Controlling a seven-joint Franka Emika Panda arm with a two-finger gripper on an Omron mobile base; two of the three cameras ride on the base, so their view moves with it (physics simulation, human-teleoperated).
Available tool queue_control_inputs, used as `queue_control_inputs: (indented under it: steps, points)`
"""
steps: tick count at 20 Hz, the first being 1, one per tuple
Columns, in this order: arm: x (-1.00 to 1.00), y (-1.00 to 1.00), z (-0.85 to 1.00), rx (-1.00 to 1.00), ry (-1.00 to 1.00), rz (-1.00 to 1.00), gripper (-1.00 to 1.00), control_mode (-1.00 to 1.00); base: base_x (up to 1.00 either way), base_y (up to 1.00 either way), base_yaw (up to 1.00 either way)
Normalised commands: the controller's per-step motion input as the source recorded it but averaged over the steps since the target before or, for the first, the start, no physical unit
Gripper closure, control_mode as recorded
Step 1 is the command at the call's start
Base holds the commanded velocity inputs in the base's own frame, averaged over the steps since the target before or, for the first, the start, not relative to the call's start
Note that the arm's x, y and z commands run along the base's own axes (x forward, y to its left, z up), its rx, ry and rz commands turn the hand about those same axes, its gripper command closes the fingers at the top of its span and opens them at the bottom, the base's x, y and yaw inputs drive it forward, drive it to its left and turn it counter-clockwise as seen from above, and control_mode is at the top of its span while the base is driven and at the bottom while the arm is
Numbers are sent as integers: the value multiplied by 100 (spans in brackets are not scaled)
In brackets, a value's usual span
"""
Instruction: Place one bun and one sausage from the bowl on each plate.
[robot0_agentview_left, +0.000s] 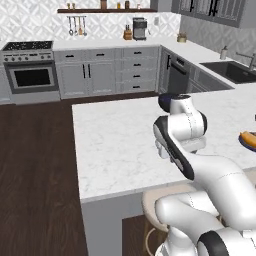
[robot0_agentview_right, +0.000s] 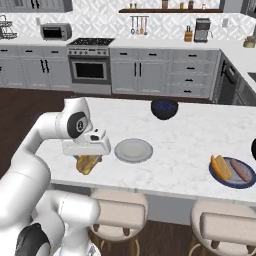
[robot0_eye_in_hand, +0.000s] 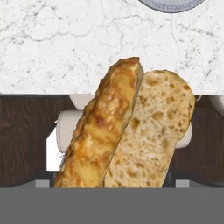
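Note:
My gripper (robot0_agentview_right: 88, 159) is shut on a split golden bun (robot0_agentview_right: 88, 164), which hangs over the front edge of the island counter. The same bun (robot0_eye_in_hand: 127, 131) looms large in the hand view and hides the fingertips. To its right lies the bare light grey plate (robot0_agentview_right: 133, 150), whose rim (robot0_eye_in_hand: 173, 5) also peeks in at the top of the hand view. Far right sits the dark blue plate (robot0_agentview_right: 226, 182) with a bun (robot0_agentview_right: 220, 167) and a sausage (robot0_agentview_right: 240, 170) on it. A dark sliver of the black bowl (robot0_agentview_right: 254, 149) cuts the right edge.
A smaller, deep dark blue bowl (robot0_agentview_right: 164, 108) stands at the back of the marble island (robot0_agentview_right: 190, 135). Round stools (robot0_agentview_right: 119, 210) stand under the front edge. My own arm (robot0_agentview_left: 185, 130) blocks much of the left base view, where the blue plate (robot0_agentview_left: 247, 145) is at the right edge.

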Motion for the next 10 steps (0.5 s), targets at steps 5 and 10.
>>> queue_control_inputs:
  steps: [5,10]
  points:
    - [0,0,0,0,0,0,100,100,12,-38,-2]
    - [0,0,0,0,0,0,100,100,20,-3,-2]
